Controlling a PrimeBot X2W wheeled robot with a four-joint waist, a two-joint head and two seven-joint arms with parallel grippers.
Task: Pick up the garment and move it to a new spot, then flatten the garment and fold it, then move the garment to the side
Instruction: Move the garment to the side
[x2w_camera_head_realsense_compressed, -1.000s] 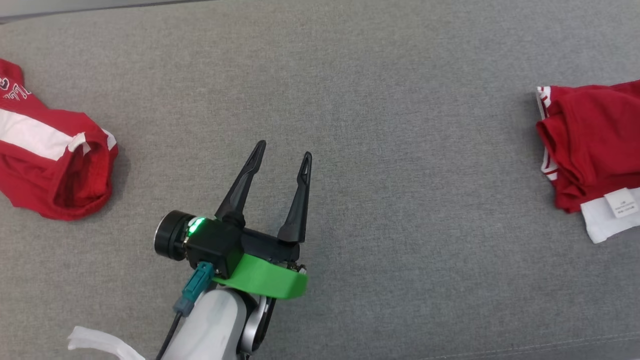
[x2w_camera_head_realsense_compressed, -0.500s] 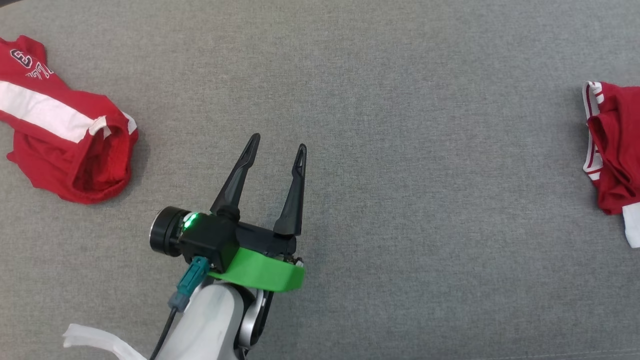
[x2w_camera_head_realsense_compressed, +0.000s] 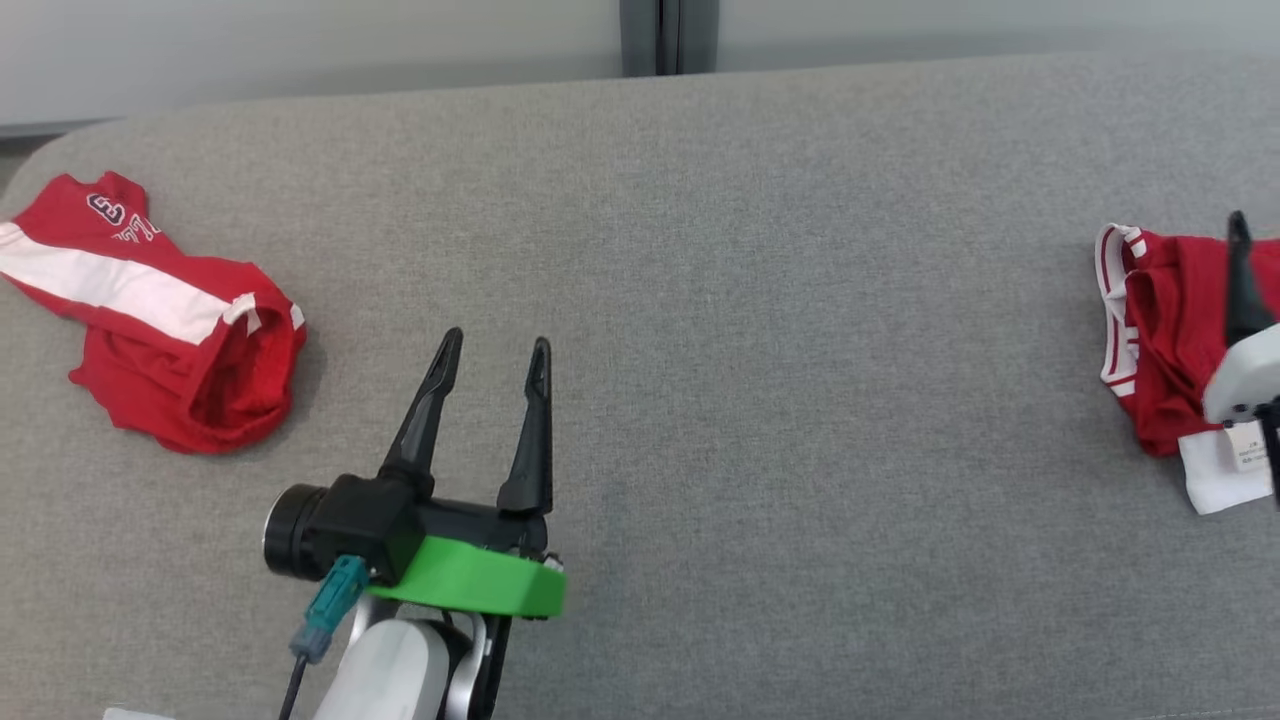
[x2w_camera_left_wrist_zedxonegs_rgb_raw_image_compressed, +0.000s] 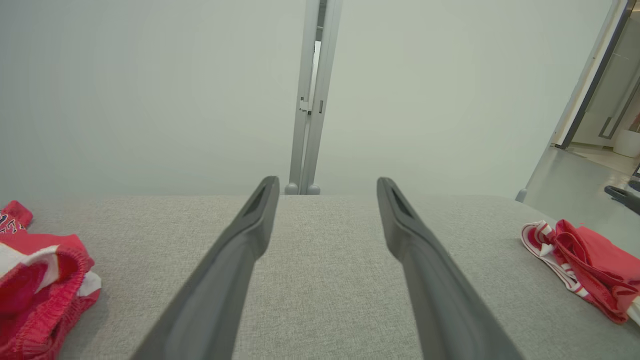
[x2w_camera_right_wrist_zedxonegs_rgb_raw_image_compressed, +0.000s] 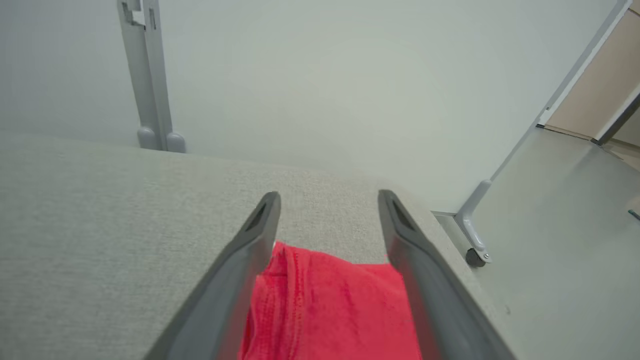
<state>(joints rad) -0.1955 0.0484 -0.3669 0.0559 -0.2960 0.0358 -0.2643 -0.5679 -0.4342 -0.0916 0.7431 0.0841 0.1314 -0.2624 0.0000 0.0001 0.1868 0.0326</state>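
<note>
A crumpled red garment (x2w_camera_head_realsense_compressed: 170, 340) with a white stripe lies at the far left of the grey padded surface (x2w_camera_head_realsense_compressed: 760, 300). Near it, over bare fabric, the left gripper (x2w_camera_head_realsense_compressed: 497, 342) has its fingers spread with nothing between them. At the far right lies the folded red garment (x2w_camera_head_realsense_compressed: 1165, 330), its white label showing; the right gripper (x2w_camera_right_wrist_zedxonegs_rgb_raw_image_compressed: 328, 197) hangs over it, fingers wide apart, gripping nothing

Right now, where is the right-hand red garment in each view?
Head view: red garment at the right edge.
Left wrist view: red garment lower right.
Right wrist view: red garment bottom centre, between the fingers of the right gripper.
Shared landmark: grey post behind the grey surface.
</note>
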